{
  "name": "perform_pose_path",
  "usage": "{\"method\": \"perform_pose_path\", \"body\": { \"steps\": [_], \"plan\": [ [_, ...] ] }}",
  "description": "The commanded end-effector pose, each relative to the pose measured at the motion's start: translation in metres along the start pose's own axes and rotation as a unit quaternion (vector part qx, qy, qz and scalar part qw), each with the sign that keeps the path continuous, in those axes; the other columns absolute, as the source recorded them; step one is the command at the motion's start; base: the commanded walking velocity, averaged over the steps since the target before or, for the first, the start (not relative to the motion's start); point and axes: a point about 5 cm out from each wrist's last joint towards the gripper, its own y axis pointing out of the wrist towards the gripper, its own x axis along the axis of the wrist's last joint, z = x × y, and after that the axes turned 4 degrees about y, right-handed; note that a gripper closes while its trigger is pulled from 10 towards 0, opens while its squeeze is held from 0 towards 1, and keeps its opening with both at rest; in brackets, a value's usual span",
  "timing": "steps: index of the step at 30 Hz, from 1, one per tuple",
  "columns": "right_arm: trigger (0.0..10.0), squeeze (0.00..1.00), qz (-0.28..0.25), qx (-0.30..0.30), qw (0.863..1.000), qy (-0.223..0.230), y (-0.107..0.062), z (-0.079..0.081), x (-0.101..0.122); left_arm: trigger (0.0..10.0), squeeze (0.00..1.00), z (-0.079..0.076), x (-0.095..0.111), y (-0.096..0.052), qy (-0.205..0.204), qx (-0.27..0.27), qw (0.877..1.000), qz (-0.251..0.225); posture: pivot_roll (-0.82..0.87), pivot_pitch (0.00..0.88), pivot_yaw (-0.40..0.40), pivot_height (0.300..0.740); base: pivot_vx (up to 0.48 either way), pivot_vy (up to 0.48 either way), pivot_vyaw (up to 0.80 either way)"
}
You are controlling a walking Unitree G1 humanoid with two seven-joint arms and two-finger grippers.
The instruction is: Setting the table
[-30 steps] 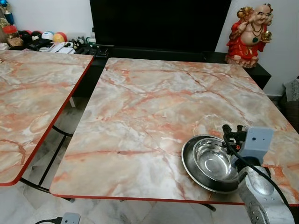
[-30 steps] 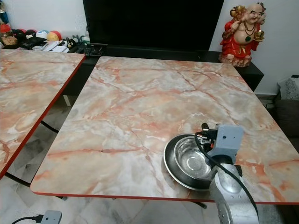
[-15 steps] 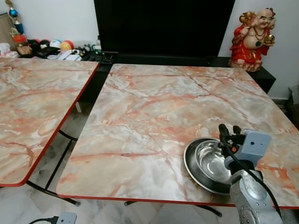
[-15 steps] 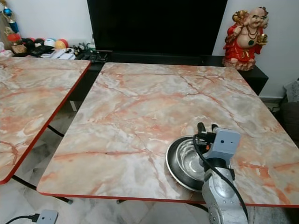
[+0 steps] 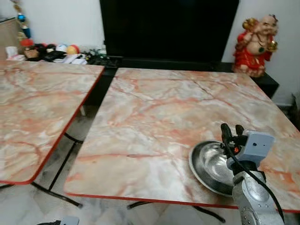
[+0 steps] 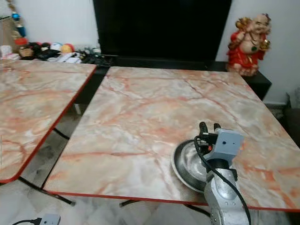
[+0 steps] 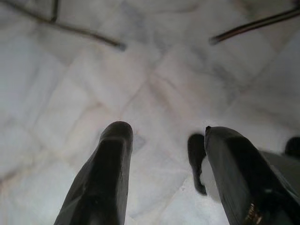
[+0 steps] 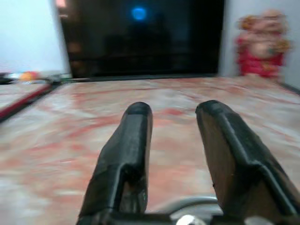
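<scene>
A shiny steel bowl [image 5: 208, 165] sits on the marble table [image 5: 154, 112], close to its front right edge. My right gripper [image 5: 231, 130] rises over the bowl's right rim with its fingers pointing away from me. In the right wrist view the fingers [image 8: 136, 140] stand open with nothing between them, and the bowl's rim [image 8: 187, 205] lies just below. My left gripper [image 7: 164, 131] hangs open over the pale tiled floor [image 7: 93, 75].
A second marble table [image 5: 37, 108] stands to the left, across a floor gap [image 5: 79, 129] with dark table legs. Behind are a black TV unit [image 5: 168, 28], a red statue [image 5: 257, 44] and small clutter [image 5: 47, 51].
The whole picture has shifted and blurred, so the camera has moved. My right gripper stays above the bowl's right rim, still open.
</scene>
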Motion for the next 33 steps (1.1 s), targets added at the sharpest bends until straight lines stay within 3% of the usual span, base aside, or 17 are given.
{"method": "perform_pose_path", "body": {
  "steps": [1,3,12,20,29,33],
  "plan": [
    [10.0,0.0,0.006,0.016,1.0,0.006,0.001,0.009,-0.002,10.0,0.0,0.006,-0.012,-0.004,0.005,0.006,1.0,0.023,-0.01,0.0,-0.019,0.74,0.0,0.48,0.8],
    [10.0,0.0,0.009,0.006,1.0,0.026,0.001,0.009,-0.004,10.0,0.0,0.007,-0.012,-0.004,0.006,0.006,1.0,0.024,-0.01,0.0,-0.017,0.74,0.0,0.48,0.0],
    [10.0,0.0,0.011,0.004,0.999,0.032,0.0,0.012,-0.007,10.0,0.0,0.01,-0.012,-0.004,0.008,0.006,1.0,0.022,-0.01,0.0,-0.006,0.74,0.0,0.48,0.0],
    [10.0,0.0,0.012,0.006,0.999,0.033,0.003,0.013,-0.005,10.0,0.0,0.01,-0.008,-0.003,-0.001,0.011,1.0,0.019,0.0,0.0,-0.016,0.74,0.0,0.48,0.0],
    [10.0,0.0,0.001,0.014,1.0,0.013,0.007,0.016,0.0,10.0,0.0,0.005,-0.006,-0.002,-0.013,0.011,1.0,0.015,0.01,0.06,-0.028,0.74,0.0,0.48,0.0],
    [10.0,0.0,0.001,0.021,1.0,0.017,0.008,0.021,0.001,10.0,0.0,0.002,-0.009,-0.002,-0.016,0.009,1.0,0.019,0.01,0.07,-0.032,0.74,0.0,0.48,0.73]
  ]
}}
